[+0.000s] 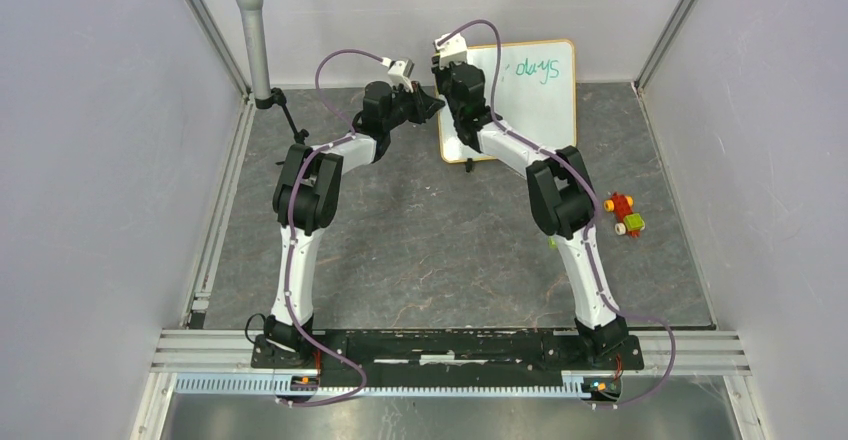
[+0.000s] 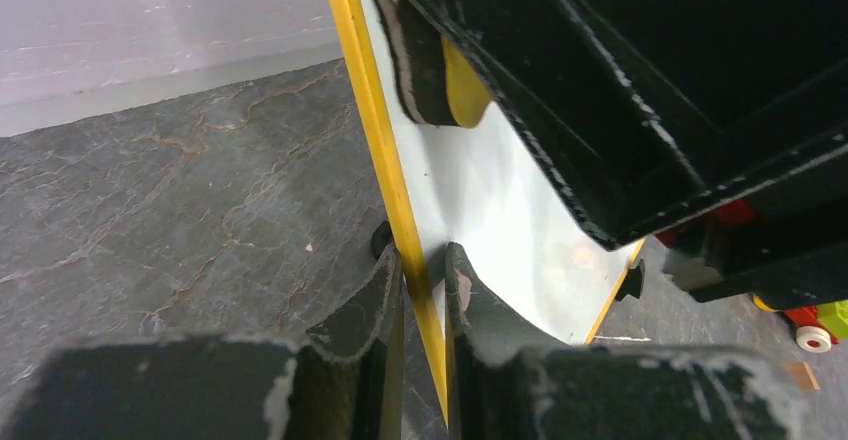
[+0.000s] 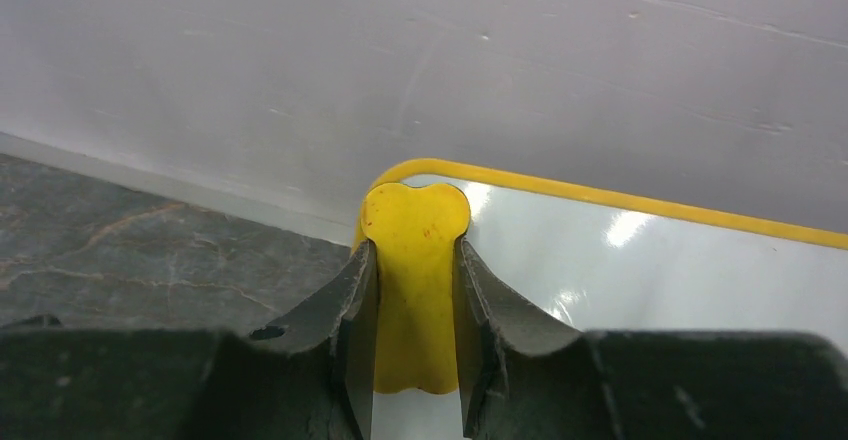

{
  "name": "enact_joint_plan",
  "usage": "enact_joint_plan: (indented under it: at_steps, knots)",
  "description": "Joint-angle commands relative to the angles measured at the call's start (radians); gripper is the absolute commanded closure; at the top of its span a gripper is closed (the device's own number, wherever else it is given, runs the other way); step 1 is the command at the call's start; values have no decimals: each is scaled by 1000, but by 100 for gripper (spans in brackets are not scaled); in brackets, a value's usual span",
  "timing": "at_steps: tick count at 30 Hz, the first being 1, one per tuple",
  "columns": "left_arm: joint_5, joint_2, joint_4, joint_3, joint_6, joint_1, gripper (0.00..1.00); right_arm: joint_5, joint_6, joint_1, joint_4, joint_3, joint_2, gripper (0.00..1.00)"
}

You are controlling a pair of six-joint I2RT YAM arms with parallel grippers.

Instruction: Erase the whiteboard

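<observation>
The whiteboard (image 1: pixel 535 100), white with an orange frame, stands at the back against the wall with teal handwriting (image 1: pixel 537 68) at its top right. My left gripper (image 1: pixel 440 108) is shut on the board's left frame edge; in the left wrist view the fingers (image 2: pixel 425 270) pinch the orange frame on the whiteboard (image 2: pixel 500 210). My right gripper (image 1: pixel 466 64) is shut on a yellow eraser (image 3: pixel 415 220) and presses it on the whiteboard (image 3: pixel 650 270) at the top left corner. The right gripper (image 3: pixel 413 248) grips the eraser's narrow waist. The eraser also shows in the left wrist view (image 2: pixel 465 85).
A grey microphone (image 1: pixel 255 35) stands on a stand at the back left. A red, yellow and green toy block car (image 1: pixel 625 215) lies right of the right arm and shows in the left wrist view (image 2: pixel 815 325). Grey walls enclose the table on three sides.
</observation>
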Motion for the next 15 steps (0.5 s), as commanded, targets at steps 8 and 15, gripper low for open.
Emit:
enact_joint_plan:
  at_steps: [8,15]
  knots:
    - [-57,-51,-9,-17,128,-11,98,61,-6,-5,134,180,123,68]
    - [-55,-58,-3,-27,125,-11,98,122,-13,-31,144,229,154,68]
